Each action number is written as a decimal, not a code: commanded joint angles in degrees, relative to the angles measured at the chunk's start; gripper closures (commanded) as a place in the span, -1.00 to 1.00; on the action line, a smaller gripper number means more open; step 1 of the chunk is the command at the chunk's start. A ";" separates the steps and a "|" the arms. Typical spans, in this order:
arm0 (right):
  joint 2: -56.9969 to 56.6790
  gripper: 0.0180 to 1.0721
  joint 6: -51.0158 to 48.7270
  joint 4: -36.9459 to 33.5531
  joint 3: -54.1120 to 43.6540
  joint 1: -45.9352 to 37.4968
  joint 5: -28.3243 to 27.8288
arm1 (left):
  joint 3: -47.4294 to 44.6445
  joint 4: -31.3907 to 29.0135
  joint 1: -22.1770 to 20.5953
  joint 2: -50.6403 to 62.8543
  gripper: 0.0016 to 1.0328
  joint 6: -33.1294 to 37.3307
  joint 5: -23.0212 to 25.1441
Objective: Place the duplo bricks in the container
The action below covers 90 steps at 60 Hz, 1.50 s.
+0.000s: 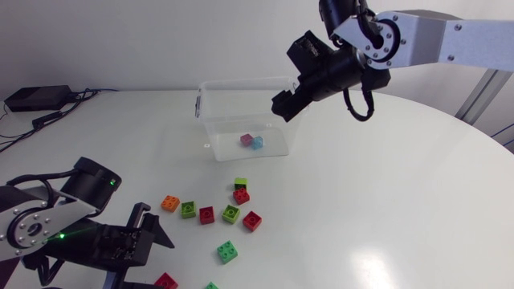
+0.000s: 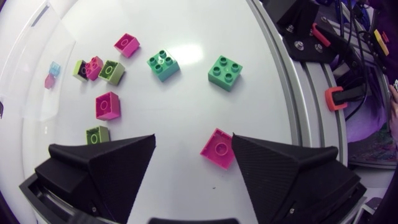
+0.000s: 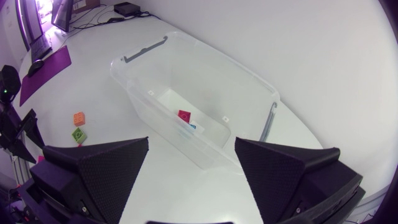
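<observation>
The clear container (image 1: 210,120) stands at the back of the table with a red brick (image 1: 246,140) and a blue brick (image 1: 257,143) inside. My right gripper (image 1: 283,104) hangs open and empty above its right end; in the right wrist view the container (image 3: 143,102) and the red brick (image 3: 184,116) lie under the right gripper (image 3: 191,144). My left gripper (image 2: 194,146) is open low over the table's front left. A magenta-red brick (image 2: 219,148) lies between its fingers, against one finger only. Two green bricks (image 2: 163,65) (image 2: 225,73) lie just ahead.
Several loose bricks lie in front of the container: orange (image 1: 169,203), green (image 1: 188,209), red (image 1: 206,214), green (image 1: 231,213), red (image 1: 252,220), and a green and red pair (image 1: 241,189) side by side. A green brick (image 1: 227,252) lies nearer the front edge.
</observation>
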 commanded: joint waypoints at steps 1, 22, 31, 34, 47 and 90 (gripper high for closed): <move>-1.06 -0.91 -0.23 0.22 -1.56 0.62 -0.20 | -0.69 -1.16 -0.39 -1.08 -0.73 1.29 0.51; -1.41 -0.91 -0.32 0.22 -2.79 1.24 -0.20 | -2.80 -0.02 -0.74 7.45 -0.73 9.11 0.69; -1.76 -0.91 -0.23 0.22 -3.93 1.77 -0.64 | -3.50 3.59 -1.79 10.96 -0.73 9.20 0.69; -1.94 -0.91 -0.23 0.22 -4.55 2.21 -0.73 | -3.59 4.20 -2.06 11.58 -0.71 9.29 0.69; -4.49 -0.87 0.83 -0.04 -11.05 6.86 -0.82 | -2.98 6.13 -1.97 13.51 0.34 8.93 0.69; 5.53 -0.85 2.67 -2.59 -18.52 16.36 -3.72 | 28.93 -1.60 8.75 13.60 0.40 -2.32 13.26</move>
